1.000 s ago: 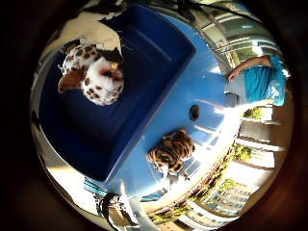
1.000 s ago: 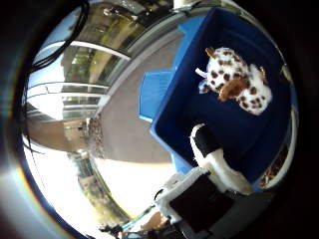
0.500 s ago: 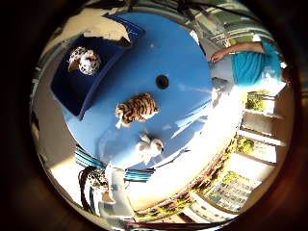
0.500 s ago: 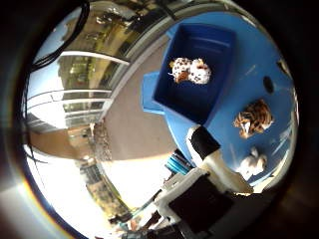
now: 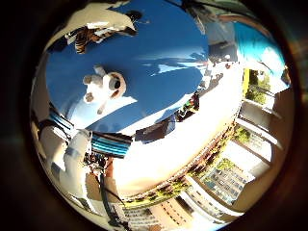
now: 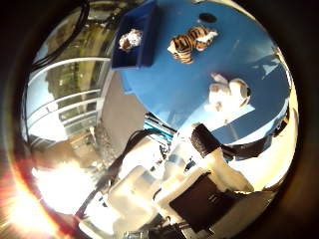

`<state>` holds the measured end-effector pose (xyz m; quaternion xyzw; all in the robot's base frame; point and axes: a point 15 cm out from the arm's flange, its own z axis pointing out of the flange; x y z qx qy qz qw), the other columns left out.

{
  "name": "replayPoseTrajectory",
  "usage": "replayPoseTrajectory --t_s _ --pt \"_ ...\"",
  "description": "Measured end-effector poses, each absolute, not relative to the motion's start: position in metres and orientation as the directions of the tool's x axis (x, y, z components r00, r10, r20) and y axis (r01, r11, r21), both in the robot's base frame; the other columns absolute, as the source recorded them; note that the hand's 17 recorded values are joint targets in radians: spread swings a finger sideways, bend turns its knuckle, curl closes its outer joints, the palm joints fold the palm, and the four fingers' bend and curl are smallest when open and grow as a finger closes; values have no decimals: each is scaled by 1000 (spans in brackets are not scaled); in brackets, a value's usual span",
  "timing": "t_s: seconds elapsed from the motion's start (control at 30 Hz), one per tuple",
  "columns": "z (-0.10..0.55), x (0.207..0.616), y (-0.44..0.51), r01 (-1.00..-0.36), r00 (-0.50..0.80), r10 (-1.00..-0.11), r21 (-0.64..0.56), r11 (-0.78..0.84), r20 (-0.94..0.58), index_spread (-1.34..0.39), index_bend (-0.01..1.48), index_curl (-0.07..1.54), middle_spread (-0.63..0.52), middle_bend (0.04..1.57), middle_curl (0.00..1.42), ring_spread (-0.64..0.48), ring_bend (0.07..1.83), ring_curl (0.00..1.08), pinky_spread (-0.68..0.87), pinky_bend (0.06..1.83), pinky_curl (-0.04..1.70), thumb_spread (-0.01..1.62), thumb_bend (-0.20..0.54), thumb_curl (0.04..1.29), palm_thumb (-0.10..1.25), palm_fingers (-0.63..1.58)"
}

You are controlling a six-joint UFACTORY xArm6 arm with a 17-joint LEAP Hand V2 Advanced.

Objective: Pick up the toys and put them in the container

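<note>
Robot hand [image 6: 199, 184] is hanging well above the round blue worktop [image 5: 159, 77], and only its white and black body and one dark-tipped finger are showing in the thumb side view. That finger is looking fairly straight and nothing is lying against it, so the robot hand seems to be holding nothing, though I cannot tell how the other fingers are standing.

Nearest to the robot hand, a white plush dog with a dark ear patch [image 6: 228, 93] is lying on the bare worktop, close to its near edge and in bright sun. It is touching nothing else.

Farther across, an orange and black striped plush tiger [image 6: 190, 43] is lying on the worktop, well apart from the dog and just beside the container.

Farthest off, the deep blue rectangular plastic container [image 6: 137, 35] is sitting at the far left edge of the worktop, and a white plush toy with brown spots [image 6: 129, 39] is resting inside it.

By this count the job is looking about a third done: one toy is in, and two are waiting on the worktop. The white dog, being nearest below the palm, is looking like the likely next pick, with the tiger after it.
</note>
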<state>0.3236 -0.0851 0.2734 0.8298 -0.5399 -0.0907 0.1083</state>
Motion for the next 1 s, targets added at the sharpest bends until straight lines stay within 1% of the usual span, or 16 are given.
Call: replayPoseTrajectory --t_s 0.07,0.2,0.4,0.57,0.67,0.7,0.73,0.8,0.83,0.87,0.93,0.97,1.0 --pt "246 318 -92 -879 404 -914 268 -395 -23 -194 164 259 113 179 338 286 406 303 468 678 275 1116 -28 405 620 37" --pt "219 324 -108 -893 400 -916 227 -389 5 -176 185 266 104 175 333 286 389 302 460 662 264 1110 -29 404 619 51" --pt "171 321 -109 -872 401 -915 288 -396 -43 -122 182 285 81 180 328 272 357 300 453 622 245 1099 -27 403 637 93" --pt "144 321 -107 -854 402 -913 329 -402 -72 -70 157 278 34 216 348 255 382 306 450 602 225 1075 -26 407 666 202" --pt "135 322 -111 -829 434 -899 366 -423 -57 -81 179 280 -29 301 383 240 444 320 429 580 203 1061 -21 416 702 395" --pt "133 321 -111 -823 439 -897 380 -423 -48 -107 175 279 -49 365 407 217 490 336 421 567 195 1057 -18 418 713 489" --pt "131 321 -112 -816 445 -895 394 -423 -37 -142 132 258 -78 448 439 192 565 354 388 562 191 1047 -14 423 738 573" --pt "129 322 -114 -809 456 -890 408 -423 -18 -207 85 212 -121 577 511 151 763 430 353 602 205 1032 -13 440 779 655" --pt "129 322 -113 -810 456 -890 409 -421 -15 -243 112 196 -146 638 552 125 909 489 342 612 209 1023 -11 452 800 715" --pt "129 323 -113 -810 456 -890 408 -421 -13 -259 121 184 -158 658 567 112 960 505 339 623 210 1019 -12 456 809 734" --pt "129 325 -111 -809 462 -887 404 -426 -10 -330 211 178 -203 740 641 67 1123 587 328 691 230 1003 -12 477 844 814" --pt "130 326 -111 -811 461 -887 402 -425 -8 -348 217 172 -214 749 656 57 1148 600 330 715 233 1000 -14 482 850 815" --pt "130 326 -112 -813 460 -888 399 -424 -6 -388 259 169 -231 777 691 33 1191 628 328 790 253 991 -12 494 871 873"
